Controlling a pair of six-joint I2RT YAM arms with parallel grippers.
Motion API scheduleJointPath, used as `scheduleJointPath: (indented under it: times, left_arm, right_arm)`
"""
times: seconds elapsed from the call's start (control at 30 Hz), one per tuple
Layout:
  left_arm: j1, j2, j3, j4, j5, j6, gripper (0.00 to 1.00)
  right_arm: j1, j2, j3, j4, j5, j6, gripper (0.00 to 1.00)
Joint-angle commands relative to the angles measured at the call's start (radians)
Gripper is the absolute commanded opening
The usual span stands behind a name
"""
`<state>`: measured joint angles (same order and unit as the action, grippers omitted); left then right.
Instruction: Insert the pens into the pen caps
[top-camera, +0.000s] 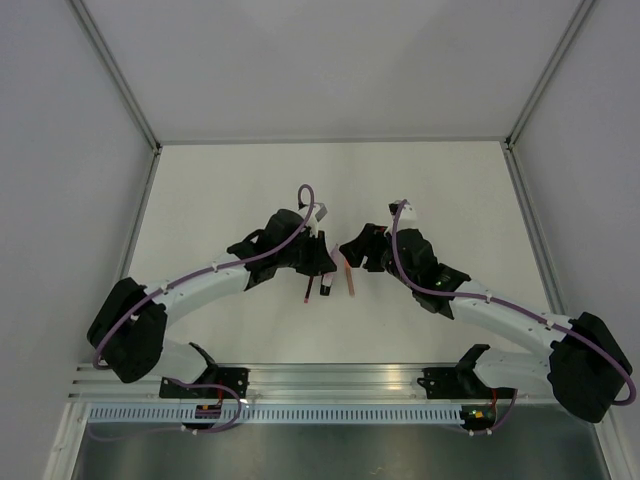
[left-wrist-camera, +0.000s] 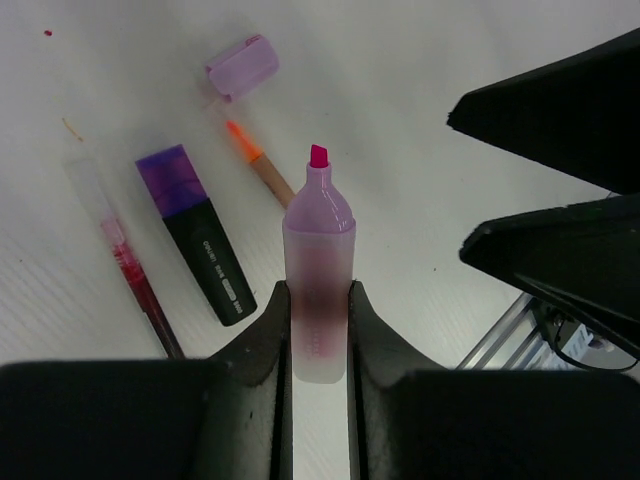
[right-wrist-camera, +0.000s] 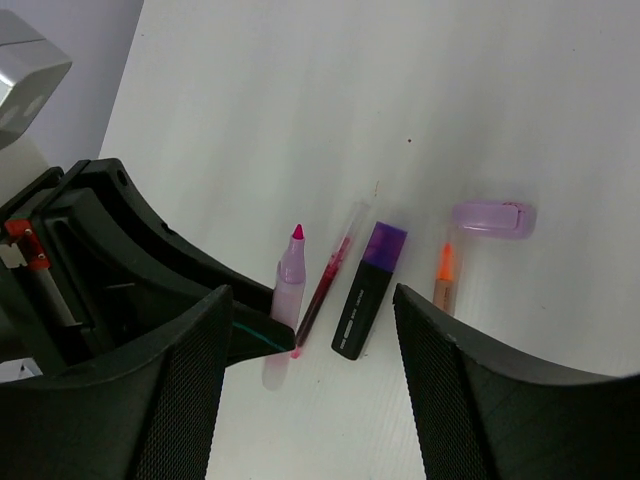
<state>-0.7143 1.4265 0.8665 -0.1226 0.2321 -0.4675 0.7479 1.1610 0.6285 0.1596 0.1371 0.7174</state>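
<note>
Pen (left-wrist-camera: 319, 215), pink-tipped, is sitting clamped in left tool (left-wrist-camera: 318, 300); right tool (right-wrist-camera: 310, 300) is hanging wide open, empty; purple cap (left-wrist-camera: 243, 68) is lying upper left.

My gripper (right-wrist-camera: 312, 292) hangs wide open over the row: pink pen (right-wrist-camera: 287, 285) clamped in the left gripper (right-wrist-camera: 281, 345), thin red pen (right-wrist-camera: 327, 282), black marker (right-wrist-camera: 366, 295), orange-tipped pen (right-wrist-camera: 443, 275), purple cap (right-wrist-camera: 492, 218) just beyond.

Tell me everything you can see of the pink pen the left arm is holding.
The pink pen is a stubby highlighter: translucent lilac plastic body, reddish inside, shouldered down to a bare magenta chisel tip, no cap on. The left gripper has its jaws shut on the lower barrel, tip pointing away from the wrist. It is held up off the table.
</note>
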Motion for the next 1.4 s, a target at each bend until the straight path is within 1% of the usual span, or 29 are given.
scheduleJointPath:
  times: [0.0,0.13,0.17,0.37,0.47,0.67,0.7,0.77,0.8,0.83,0.87,0.9,0.93,1.0,1.03,1.1,1.13,1.23,1.37]
  left_arm:
    - [-0.017,-0.052,-0.026,0.11,0.044,-0.04,0.02]
    - [-0.027,-0.069,-0.041,0.117,0.041,-0.043,0.02]
    - [-0.028,-0.072,-0.041,0.144,0.042,-0.045,0.02]
    - [-0.046,-0.089,-0.046,0.172,0.059,-0.049,0.02]
    - [-0.051,-0.097,-0.055,0.187,0.062,-0.049,0.02]
    - [-0.054,-0.118,-0.069,0.209,0.065,-0.049,0.02]
    - [-0.053,-0.121,-0.072,0.213,0.069,-0.051,0.02]
    - [-0.053,-0.13,-0.078,0.241,0.09,-0.054,0.02]
    - [-0.053,-0.136,-0.087,0.25,0.098,-0.056,0.02]
    - [-0.053,-0.141,-0.092,0.258,0.107,-0.057,0.04]
    - [-0.053,-0.147,-0.095,0.267,0.111,-0.057,0.08]
    - [-0.054,-0.159,-0.103,0.271,0.119,-0.06,0.12]
    - [-0.053,-0.167,-0.106,0.274,0.131,-0.063,0.23]
    - [-0.054,-0.187,-0.113,0.294,0.183,-0.068,0.37]
    - [-0.053,-0.196,-0.116,0.301,0.22,-0.078,0.48]
    - [-0.054,-0.215,-0.13,0.336,0.257,-0.092,0.53]
    - [-0.053,-0.233,-0.135,0.346,0.297,-0.105,0.55]
    - [-0.053,-0.258,-0.139,0.379,0.367,-0.117,0.57]
    - [-0.053,-0.279,-0.155,0.425,0.42,-0.132,0.57]
  right_arm:
    - [-0.004,0.011,-0.012,0.076,-0.001,0.028,0.7]
    - [-0.002,0.025,-0.012,0.109,-0.051,0.033,0.67]
    - [-0.002,0.028,-0.013,0.11,-0.053,0.034,0.67]
    - [-0.004,0.063,-0.012,0.121,-0.065,0.039,0.62]
    - [-0.002,0.08,-0.013,0.132,-0.079,0.036,0.57]
    - [-0.004,0.091,-0.01,0.152,-0.123,0.033,0.43]
    - [-0.004,0.098,-0.01,0.162,-0.134,0.031,0.34]
    - [-0.004,0.103,-0.009,0.184,-0.188,0.022,0.21]
    - [-0.002,0.101,-0.01,0.19,-0.198,0.019,0.08]
    - [-0.004,0.098,-0.012,0.201,-0.217,0.017,0.03]
    - [-0.004,0.085,-0.013,0.207,-0.226,0.016,0.0]
    - [-0.004,0.075,-0.019,0.212,-0.232,0.005,0.0]
    - [-0.004,0.062,-0.024,0.225,-0.237,0.001,0.0]
    - [-0.004,0.014,-0.032,0.232,-0.257,-0.022,0.0]
    - [-0.004,-0.006,-0.035,0.233,-0.263,-0.033,0.0]
    - [-0.005,-0.064,-0.047,0.241,-0.292,-0.048,0.0]
    - [-0.004,-0.087,-0.05,0.254,-0.307,-0.065,0.0]
    - [-0.004,-0.167,-0.072,0.297,-0.355,-0.085,0.0]
    - [-0.004,-0.257,-0.108,0.376,-0.402,-0.092,0.0]
